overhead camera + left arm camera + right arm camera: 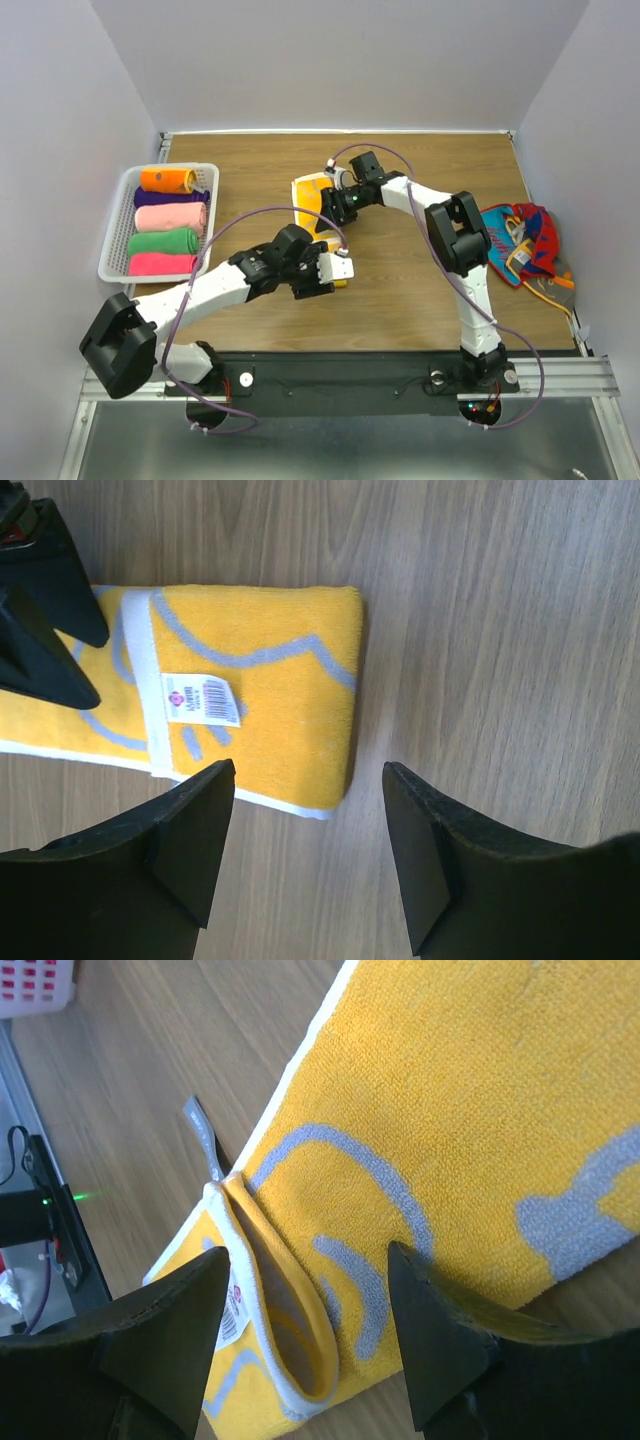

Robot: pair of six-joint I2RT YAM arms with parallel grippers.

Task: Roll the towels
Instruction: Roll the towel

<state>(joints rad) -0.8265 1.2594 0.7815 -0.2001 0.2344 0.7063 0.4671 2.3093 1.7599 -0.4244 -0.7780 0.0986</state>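
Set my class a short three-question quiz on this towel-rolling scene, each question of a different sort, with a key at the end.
1. True or false: the white basket holds five rolled towels.
2. Multiple choice: the left tool hovers, open, over the end of which towel? A. the yellow towel; B. a green one; C. a purple one.
3. Fill the gap: the crumpled red and blue towel lies on the robot's ____ side of the table.
Key: 1 true; 2 A; 3 right.
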